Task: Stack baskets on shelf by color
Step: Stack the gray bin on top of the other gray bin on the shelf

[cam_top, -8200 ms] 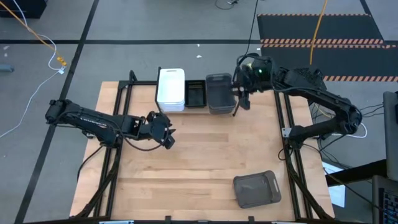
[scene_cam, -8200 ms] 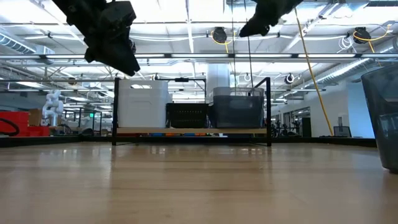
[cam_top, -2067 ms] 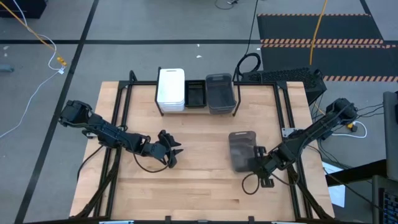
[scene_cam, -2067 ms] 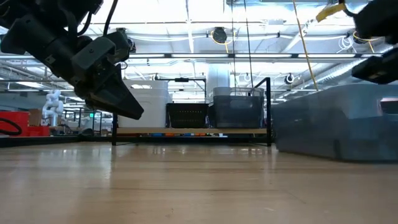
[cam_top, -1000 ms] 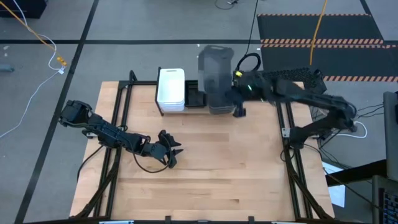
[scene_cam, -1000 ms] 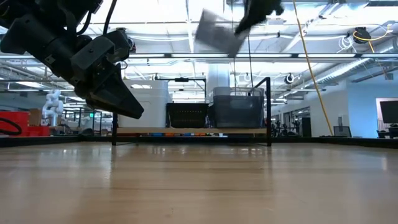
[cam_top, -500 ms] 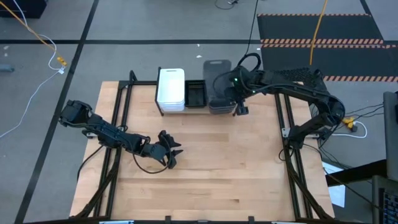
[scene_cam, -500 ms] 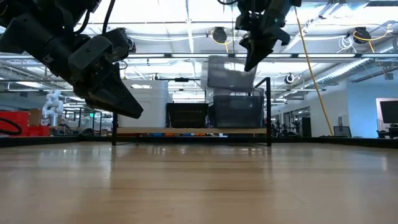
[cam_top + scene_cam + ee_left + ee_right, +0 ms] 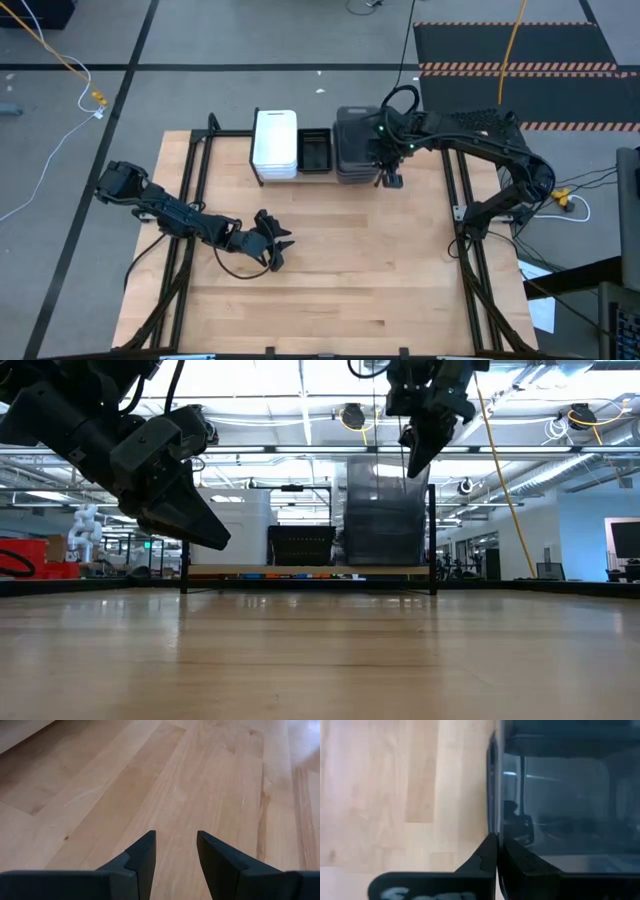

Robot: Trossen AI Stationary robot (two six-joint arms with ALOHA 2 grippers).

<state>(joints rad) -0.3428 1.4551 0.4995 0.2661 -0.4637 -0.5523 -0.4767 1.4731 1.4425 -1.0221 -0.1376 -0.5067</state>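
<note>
Closest to us, our right gripper (image 9: pixel 496 851) pinches the near wall of the top translucent grey basket (image 9: pixel 560 795), fingers pressed onto that thin rim; only the wrist view shows this. From above, the basket (image 9: pixel 354 146) sits just beyond the gripper (image 9: pixel 390 180) on the grey stack, at the shelf (image 9: pixel 262 180) end, with black baskets (image 9: pixel 315 152) and white baskets (image 9: pixel 275 142) farther along. Our left gripper (image 9: pixel 276 245) waits well apart over the table (image 9: pixel 330 290), fingers (image 9: pixel 142 857) spread.
</note>
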